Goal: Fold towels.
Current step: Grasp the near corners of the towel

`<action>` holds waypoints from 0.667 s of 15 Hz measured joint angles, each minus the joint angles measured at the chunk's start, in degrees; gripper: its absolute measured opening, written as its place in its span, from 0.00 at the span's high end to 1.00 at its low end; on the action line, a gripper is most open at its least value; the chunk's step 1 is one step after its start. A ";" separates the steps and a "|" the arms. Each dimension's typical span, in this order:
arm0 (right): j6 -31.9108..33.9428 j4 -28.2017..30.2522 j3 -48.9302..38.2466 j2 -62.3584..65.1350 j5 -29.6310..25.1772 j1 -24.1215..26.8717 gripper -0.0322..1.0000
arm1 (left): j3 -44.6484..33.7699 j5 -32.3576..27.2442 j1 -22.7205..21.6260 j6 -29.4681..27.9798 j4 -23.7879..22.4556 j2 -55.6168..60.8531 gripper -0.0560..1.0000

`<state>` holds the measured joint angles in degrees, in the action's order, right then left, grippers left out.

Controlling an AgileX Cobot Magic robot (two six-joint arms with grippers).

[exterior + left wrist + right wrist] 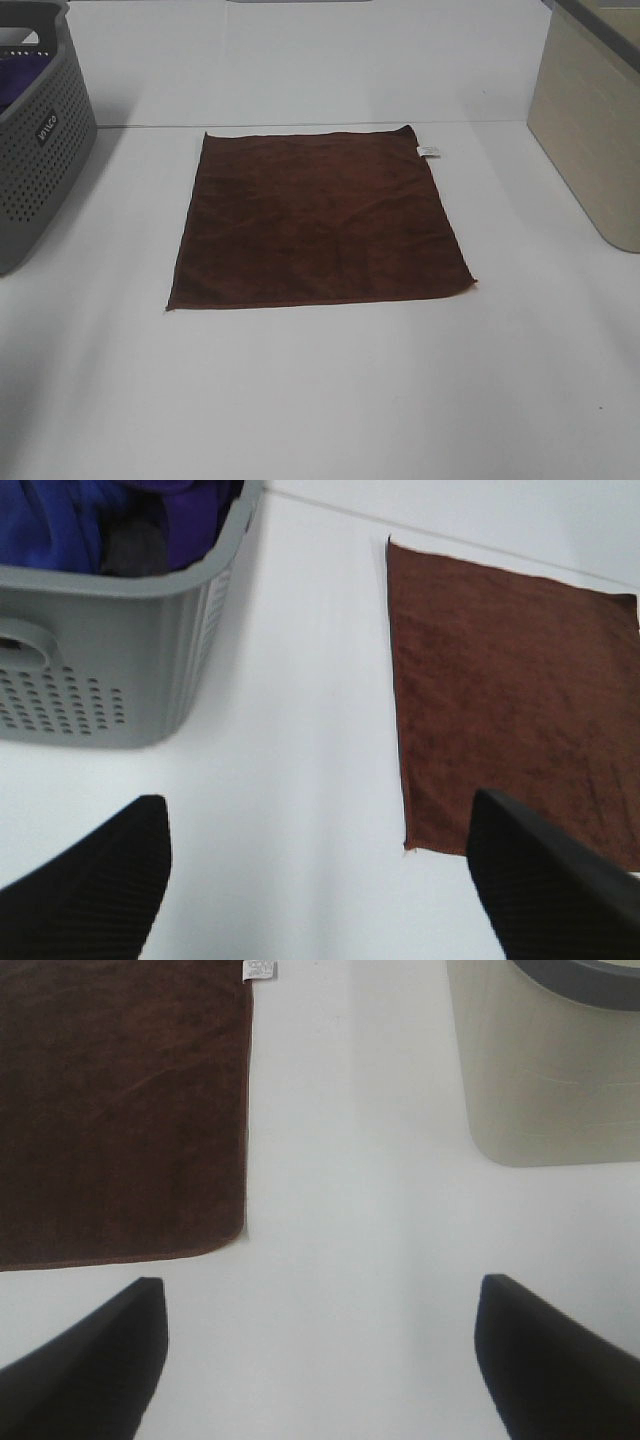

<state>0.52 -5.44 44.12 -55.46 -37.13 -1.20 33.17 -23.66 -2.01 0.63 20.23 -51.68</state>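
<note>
**Brown towel spread flat, both grippers open wide**

The brown towel [318, 218] lies opened out on the white table [320, 400], at about the middle of it as the high camera shows. It looks like a single layer with only faint wrinkles across its surface. A small white label [428, 151] sticks out from its far right corner, and the near right corner ends in a slight point.

To the left of the towel stands a grey perforated basket [40, 130], apart from the towel with bare table between them. Blue and purple cloth [60, 520] is heaped inside it; whether these are more towels is hard to say from the little that shows. To the right, also clear of the towel, stands a beige bin [590, 120] with a darker rim.

Neither arm appears in the high view. In its own wrist view the left gripper [315, 820] has its two dark fingers [90, 890] spread far apart with bare table and the towel's near left corner between them. One of these fingers overlaps a corner area of the towel in the picture.

The right gripper [320, 1295] is likewise spread wide and holds nothing. White table fills the gap, with the towel's edge on one side and the bin on the other.
</note>
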 joint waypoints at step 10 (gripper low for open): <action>-17.93 -22.46 18.96 -41.48 -7.51 5.73 0.23 | 14.90 -9.00 0.00 26.18 38.62 -41.31 0.23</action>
<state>-17.42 -27.90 63.08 -96.94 -44.63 4.53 48.07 -32.66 -2.01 26.81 58.84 -92.99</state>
